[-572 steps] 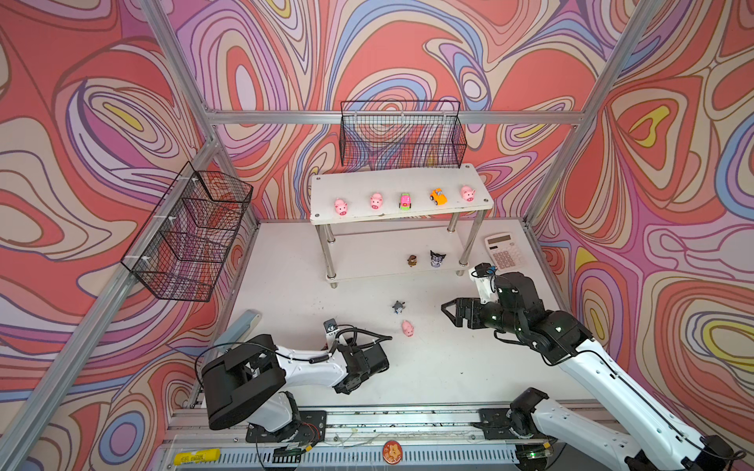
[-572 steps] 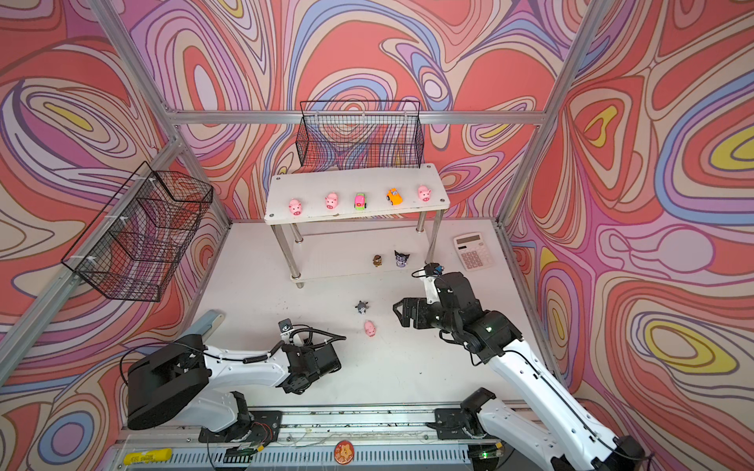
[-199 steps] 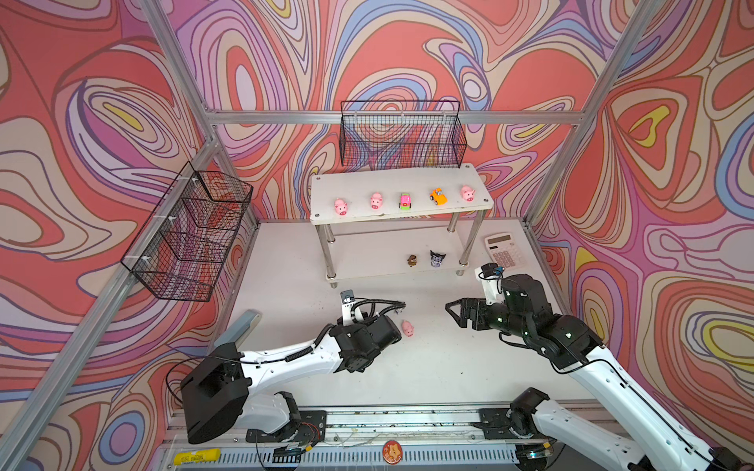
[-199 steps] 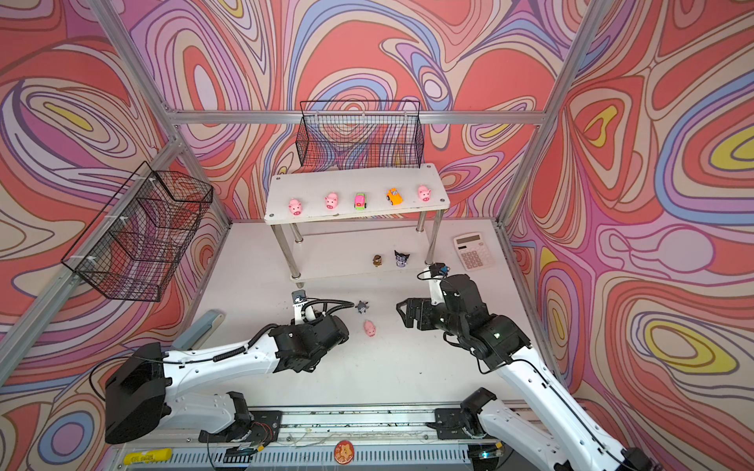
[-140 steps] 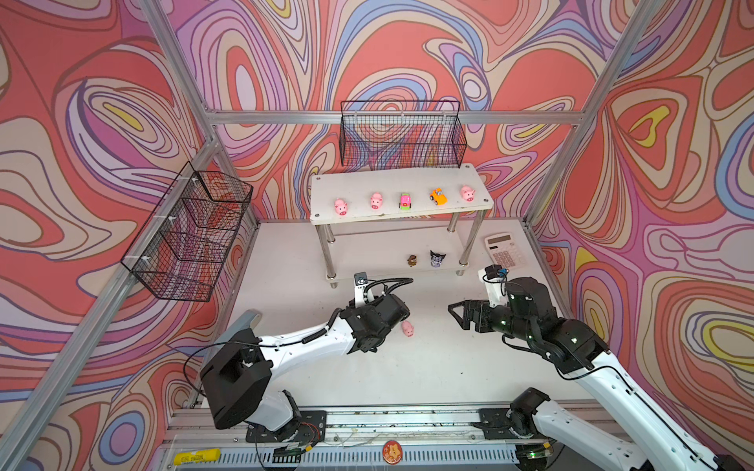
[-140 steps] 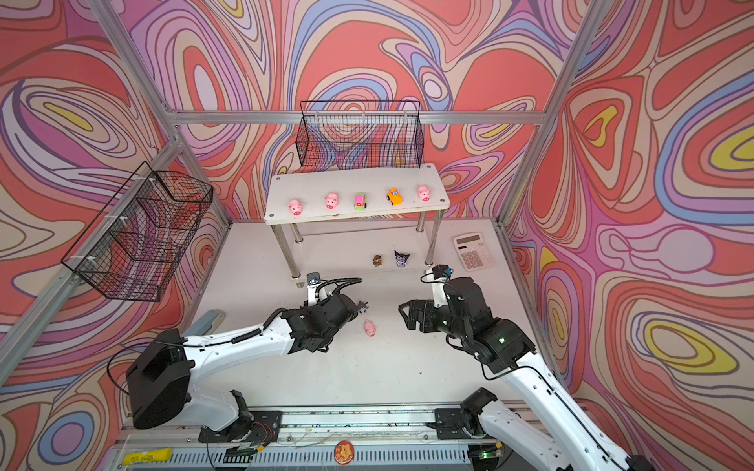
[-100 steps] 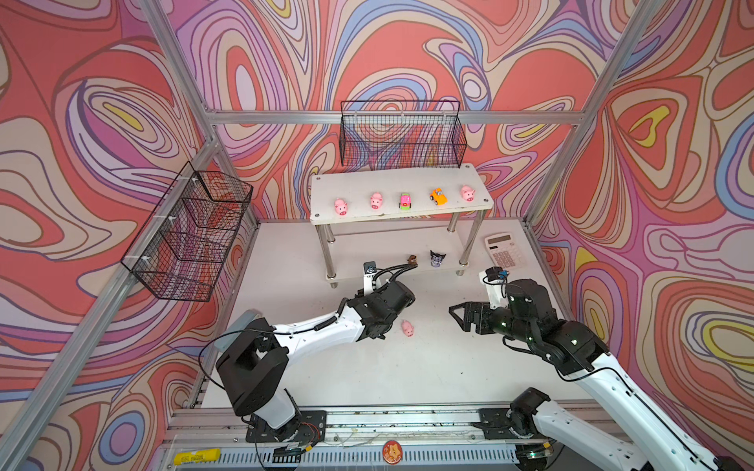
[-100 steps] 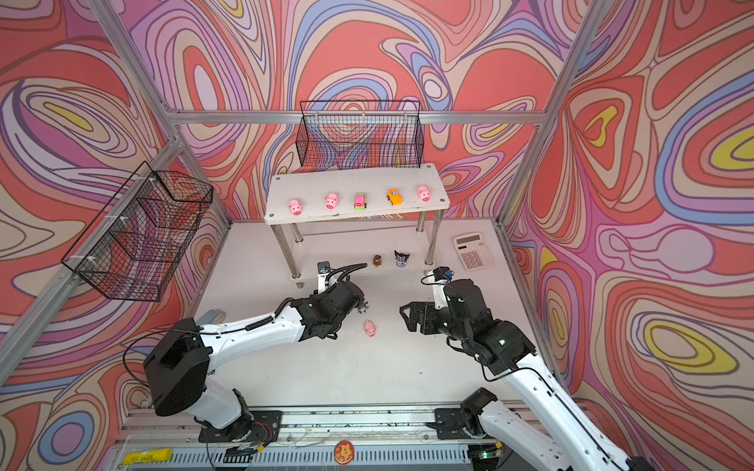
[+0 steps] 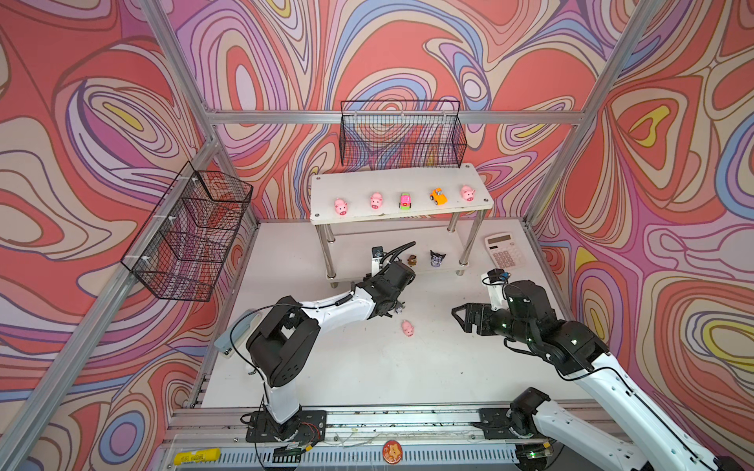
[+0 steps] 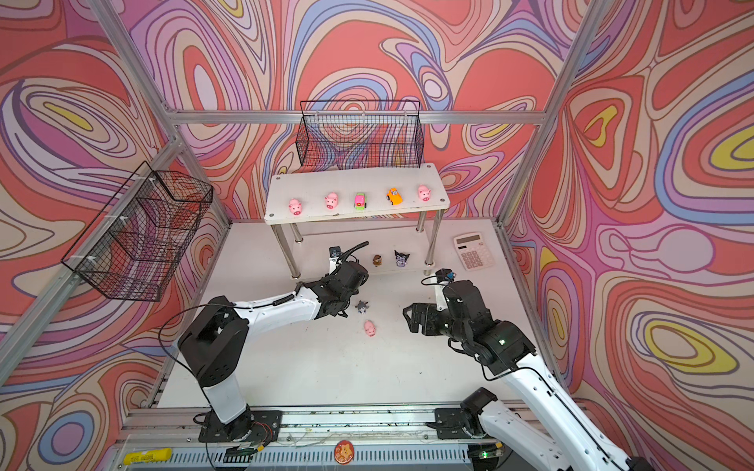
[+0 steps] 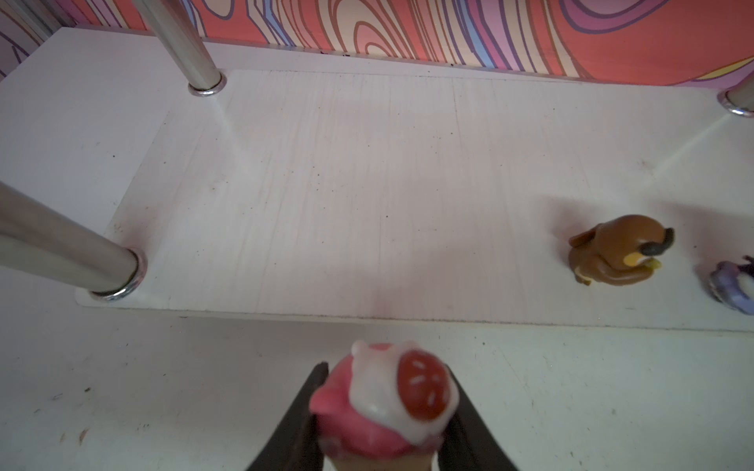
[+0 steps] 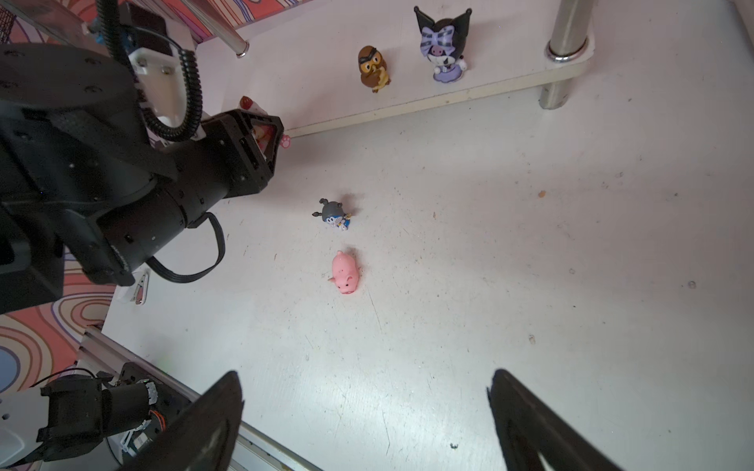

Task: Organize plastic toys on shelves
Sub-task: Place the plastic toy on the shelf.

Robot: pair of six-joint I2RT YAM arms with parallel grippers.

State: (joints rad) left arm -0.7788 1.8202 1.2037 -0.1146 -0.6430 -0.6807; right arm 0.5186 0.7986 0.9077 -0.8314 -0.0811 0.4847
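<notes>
Five toys [image 9: 405, 201] lined the top shelf [image 9: 391, 177], upper middle, and two figures [image 9: 413, 259] stood on the lower shelf [image 9: 355, 248]. The left jaws pinched a pink bear [image 11: 383, 403] just short of it; the right jaws hung spread, empty. A pig [image 9: 407, 328] and a grey figure [image 10: 361, 306] lay mid-frame on the surface [image 9: 367, 367], unshelved

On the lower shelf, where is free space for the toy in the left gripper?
The lower board is bare from the chrome legs up to the brown owl figurine: room for the pink bear. Crowded only at the other end, where owl and dark horned figurine stand.
</notes>
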